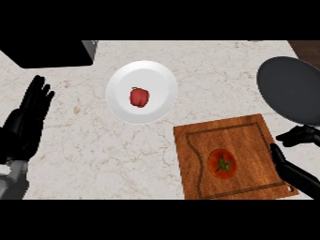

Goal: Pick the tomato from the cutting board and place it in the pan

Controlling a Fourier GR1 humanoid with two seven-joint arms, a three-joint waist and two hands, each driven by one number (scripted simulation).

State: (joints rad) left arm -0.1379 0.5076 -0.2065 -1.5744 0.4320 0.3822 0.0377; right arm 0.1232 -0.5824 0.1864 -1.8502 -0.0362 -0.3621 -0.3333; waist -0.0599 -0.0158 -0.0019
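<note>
We see a pale, veined, stone-like counter (86, 140), a reddish wooden cutting board (249, 133) with visible grain, a matt dark pan (294, 89), a smooth white plate (155, 79), a glossy red pepper (139, 97) and a smooth-skinned tomato (223, 164).

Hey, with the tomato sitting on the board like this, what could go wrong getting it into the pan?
First, the tomato is round and lies free on the cutting board; the right hand, open at the board's right edge, might nudge it into rolling rather than catch it. Second, the pan sits just beyond the board's far right corner, so the loaded hand may clip its rim. Third, a red pepper on the white plate looks similar.
</note>
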